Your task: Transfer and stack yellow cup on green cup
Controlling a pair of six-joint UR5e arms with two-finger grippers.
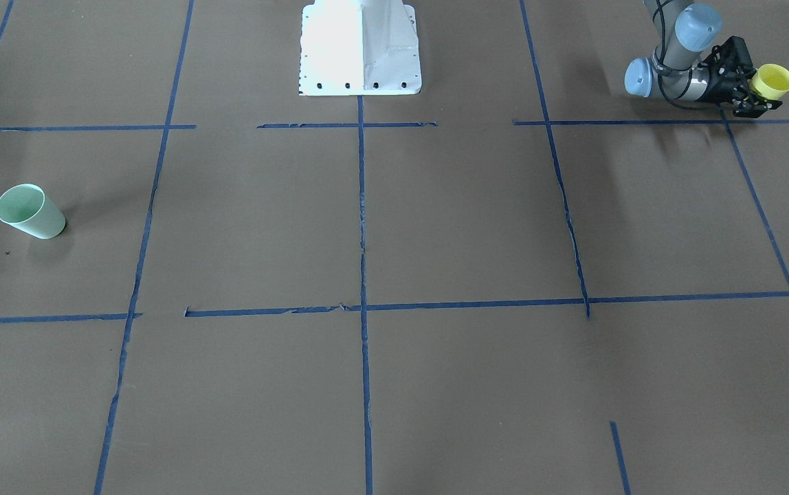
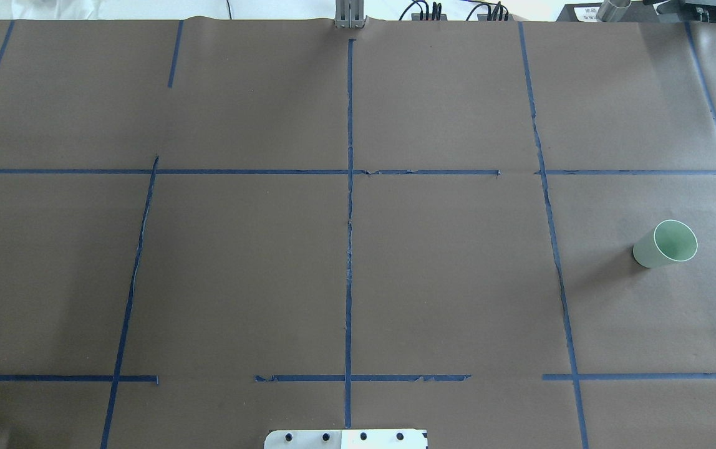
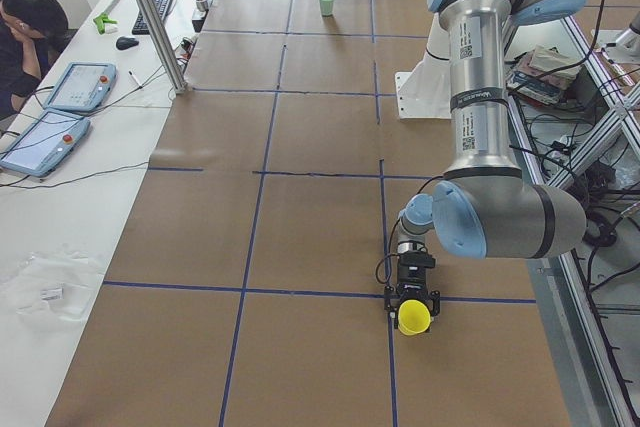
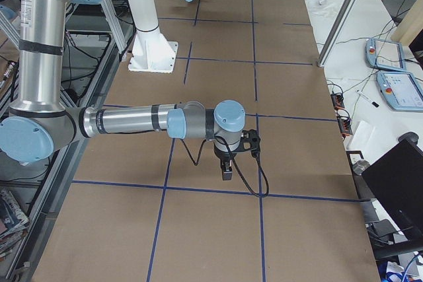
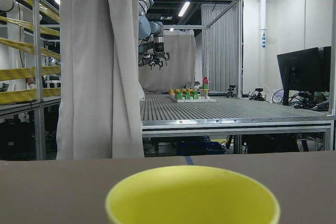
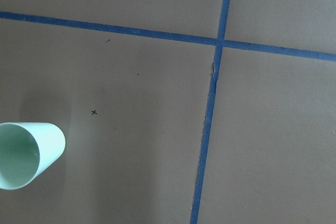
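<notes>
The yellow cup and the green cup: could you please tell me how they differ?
The yellow cup is bright yellow; the green cup is pale mint. The yellow cup is between the left pincer's closing fingers, while the green cup stands free on the table. The yellow cup is at the robot's left end, the green cup far off at its right. Both are plain tapered cups.

The left arm (image 3: 482, 97) is a silver-grey metal tube with black ring seams, and pale blue caps close its joints. Above the blue elbow cap (image 3: 460, 222) sits a white label (image 3: 467, 142) bearing what looks like a square code. Below that cap a black cable (image 3: 384, 269) loops to the black left gripper (image 3: 413, 309). The right arm (image 4: 125, 122) looks alike.
</notes>
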